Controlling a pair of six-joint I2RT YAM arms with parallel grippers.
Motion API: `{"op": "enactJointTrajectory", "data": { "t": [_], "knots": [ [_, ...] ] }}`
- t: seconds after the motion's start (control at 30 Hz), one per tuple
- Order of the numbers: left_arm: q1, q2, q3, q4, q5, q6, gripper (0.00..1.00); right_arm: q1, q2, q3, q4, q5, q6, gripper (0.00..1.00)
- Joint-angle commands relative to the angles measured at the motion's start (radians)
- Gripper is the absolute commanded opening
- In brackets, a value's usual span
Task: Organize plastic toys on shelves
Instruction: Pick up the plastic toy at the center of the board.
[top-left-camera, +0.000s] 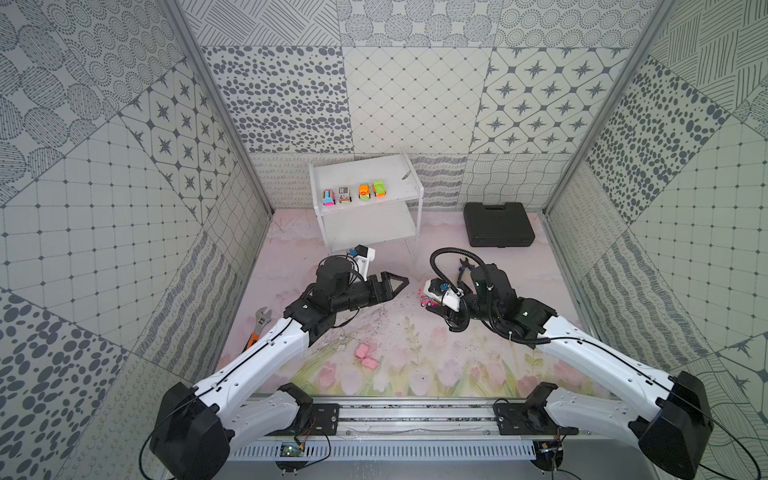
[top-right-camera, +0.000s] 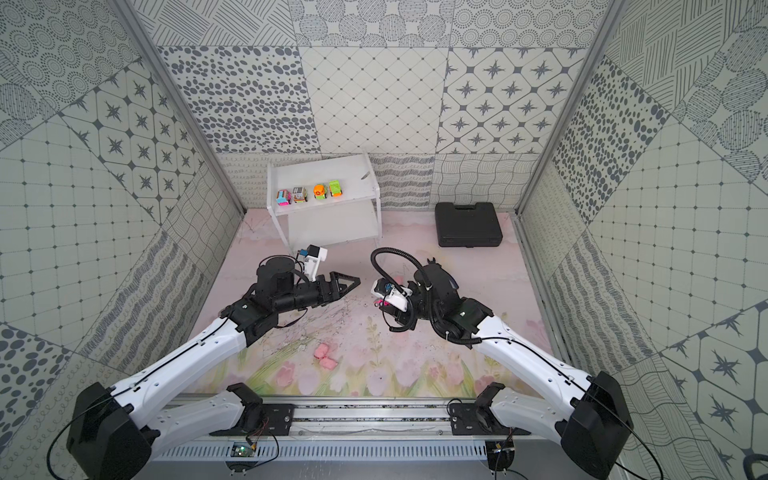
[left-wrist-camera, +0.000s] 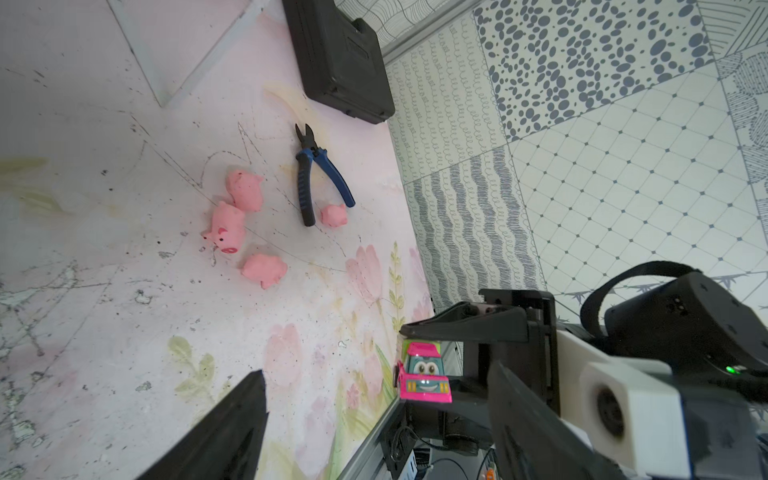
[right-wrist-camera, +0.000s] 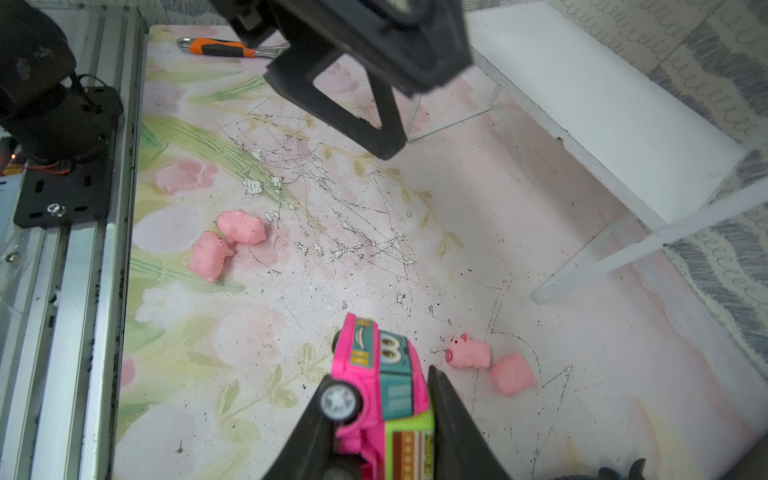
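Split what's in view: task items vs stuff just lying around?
Job: white rack, four cars on its top shelf, pink car in the right gripper, loose pink pigs.
Lying about: black case, blue-handled pliers, orange-handled wrench.

Patterned grey-and-white walls (top-left-camera: 415, 104) are enclosing the space on three sides (dots, stars, grids and wavy lines in patches), with metal posts (top-left-camera: 220, 108) running up the back corners. A scratched pink floor (top-left-camera: 436, 357) printed with tulips is lying under even, soft light.
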Motion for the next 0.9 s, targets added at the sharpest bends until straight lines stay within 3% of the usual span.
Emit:
{"op": "enactJointTrajectory", "data": {
  "t": [0.0, 0.17, 0.53, 0.87],
  "knots": [
    [0.002, 0.059, 0.033, -0.019, 0.257, -0.004, 0.83, 0.030, 0.011, 0.029, -0.002, 0.038, -0.117, 0.36],
    [-0.025, 0.114, 0.050, -0.024, 0.320, 0.021, 0.71, 0.065, 0.024, 0.042, -0.033, 0.054, -0.178, 0.36],
    [-0.090, 0.202, 0.066, -0.021, 0.412, 0.021, 0.70, 0.072, 0.032, 0.041, -0.030, 0.069, -0.193, 0.36],
    [-0.109, 0.246, 0.089, -0.028, 0.420, 0.029, 0.55, 0.072, 0.038, 0.044, -0.028, 0.068, -0.203, 0.37]
  ]
}}
